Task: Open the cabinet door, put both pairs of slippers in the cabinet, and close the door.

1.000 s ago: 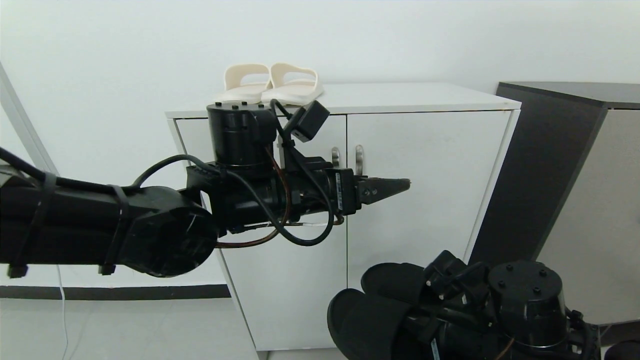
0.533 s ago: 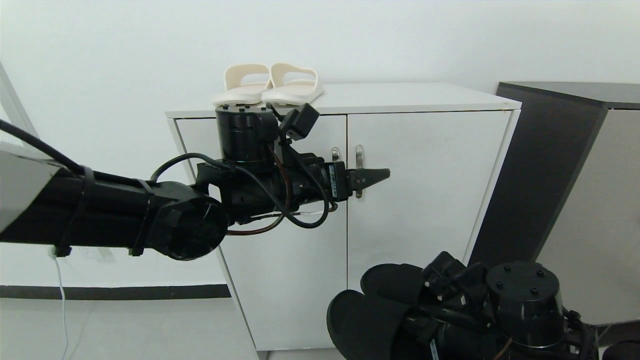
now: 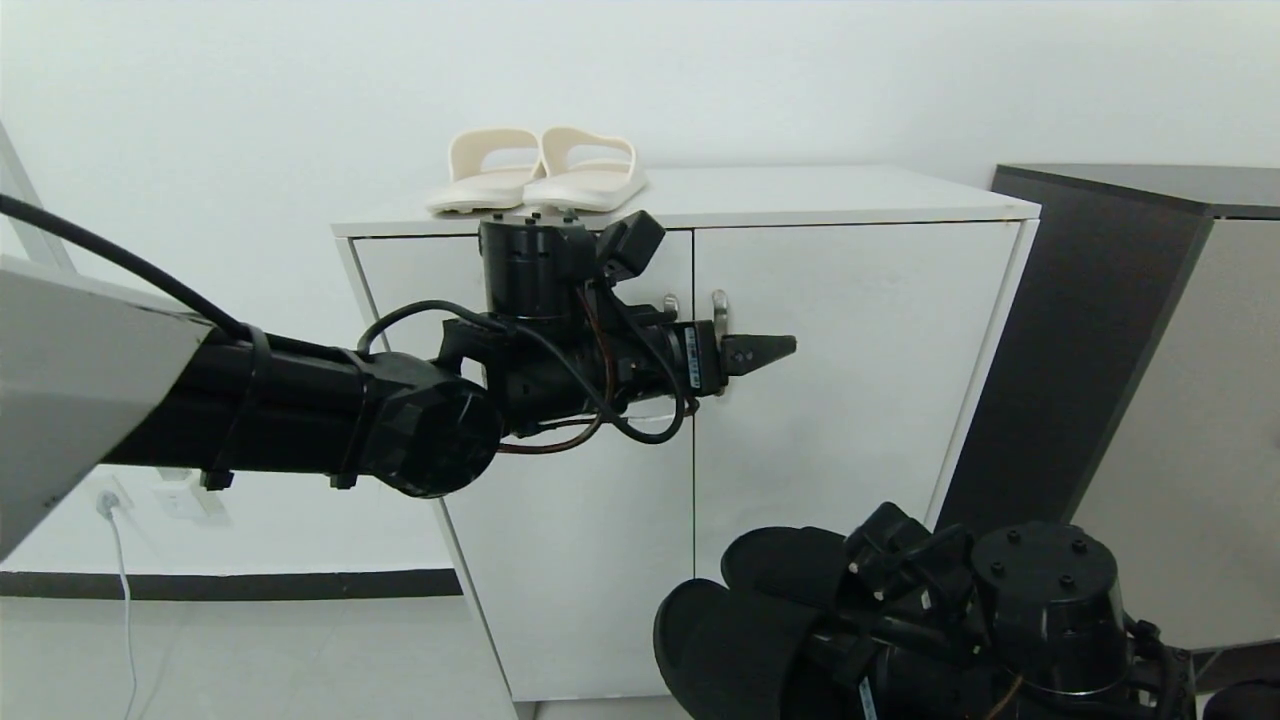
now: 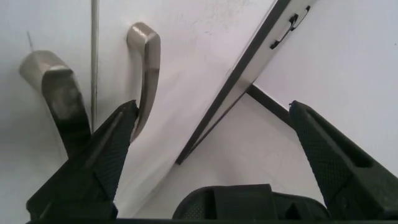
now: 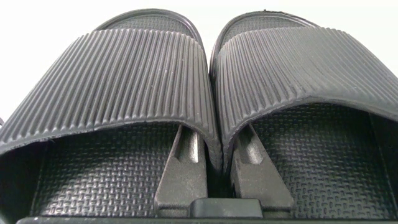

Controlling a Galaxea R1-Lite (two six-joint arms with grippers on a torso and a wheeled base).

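1. A white cabinet (image 3: 850, 420) is seen against a white wall (image 3: 200, 120). Both of its doors are shut flush, with a thin seam between them.
2. Two metal handles are fixed on either side of that seam: the left door's handle (image 3: 671, 304) and the right door's handle (image 3: 719, 306).
3. The left end effector (image 3: 772, 350) is held level in front of the doors at handle height, with its tip over the right door just past that door's handle.
4. In the left wrist view its fingers (image 4: 102, 155) are spread wide with nothing held between them. One finger is just beside the right door's handle; whether it touches cannot be told.
5. The cream slippers (image 3: 540, 170) are set side by side on top of the cabinet, above the left door.
6. The right end effector (image 5: 217, 165) is pressed together on the black slippers (image 3: 740, 620). One finger is placed inside each slipper, and the adjoining sides of the two ribbed straps are pinched between them.
7. The black slippers are held side by side, low in front of the right door, outside the cabinet.
8. A dark unit (image 3: 1060, 350) is placed just beside the cabinet on its right.
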